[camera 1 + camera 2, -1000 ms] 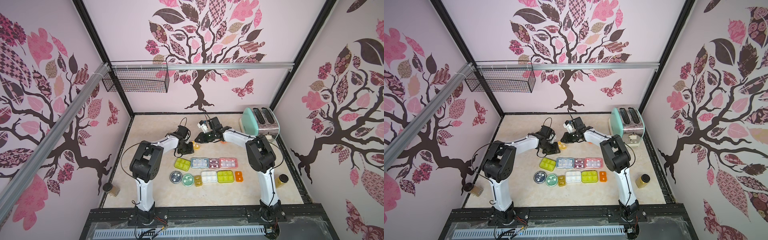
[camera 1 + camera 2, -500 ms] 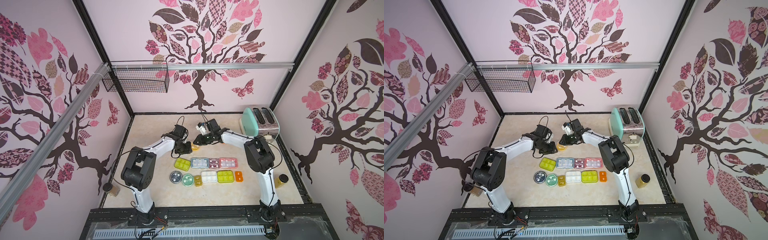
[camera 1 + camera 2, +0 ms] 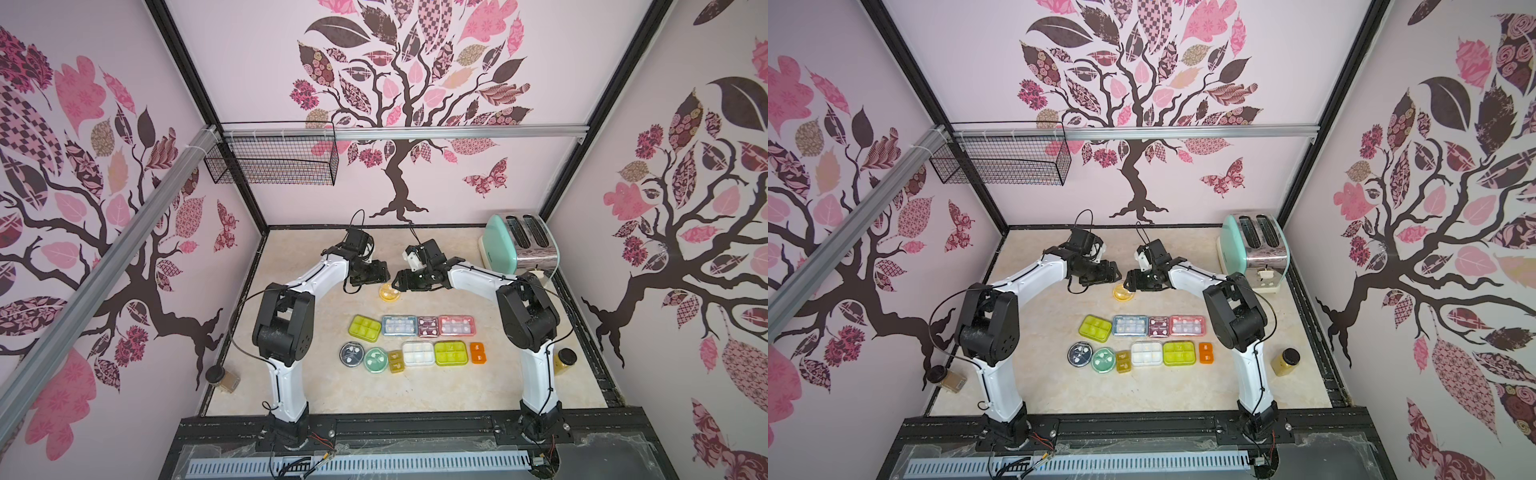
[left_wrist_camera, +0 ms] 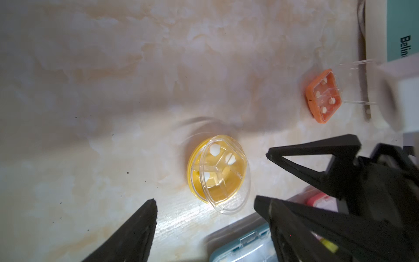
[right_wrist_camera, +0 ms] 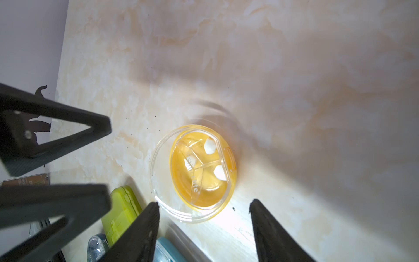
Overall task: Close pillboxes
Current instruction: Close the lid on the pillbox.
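Mint-green toaster (image 3: 519,243) parked in the far right corner of the marbled tabletop (image 3: 415,395), black wire basket (image 3: 274,160) hanging off the rail up at the back left, one dark-lidded jar (image 3: 220,376) at the left edge, a second jar (image 3: 565,360) at the right edge, tree decal (image 3: 399,124) spread across the back wall.

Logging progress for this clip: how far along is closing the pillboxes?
Apparently done: the translucent plastic pillboxes lined up in two rows look shut. In hand: the round yellow pillbox, its clear lid askew rather than seated, lies free between the open left gripper and open right gripper. Left: pressing that lid down, plus the square orange pillbox near the mint-green toaster, whose clear lid seems swung open in the left wrist view.
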Available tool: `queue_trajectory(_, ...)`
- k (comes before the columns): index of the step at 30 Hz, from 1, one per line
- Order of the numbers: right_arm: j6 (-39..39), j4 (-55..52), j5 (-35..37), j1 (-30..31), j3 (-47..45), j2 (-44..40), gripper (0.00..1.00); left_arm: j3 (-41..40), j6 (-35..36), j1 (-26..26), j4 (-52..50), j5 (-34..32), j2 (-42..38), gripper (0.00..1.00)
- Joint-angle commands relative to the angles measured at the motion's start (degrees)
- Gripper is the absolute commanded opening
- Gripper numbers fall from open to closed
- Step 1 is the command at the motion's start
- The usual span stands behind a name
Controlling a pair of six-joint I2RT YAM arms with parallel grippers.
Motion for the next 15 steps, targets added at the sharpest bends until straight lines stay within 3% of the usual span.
queue_trajectory(1, 0.32, -0.63, 1.83, 0.15, -0.17, 0.45, 0.68, 1.68, 1.19, 0.74, -1.22, 0.71, 3.29, 0.77)
queue_trajectory(15, 0.23, -0.38, 1.61, 1.23, -0.03, 2.41, 0.65, -0.8, 0.46, 0.77, 1.31, 1.76, 6.06, 0.56)
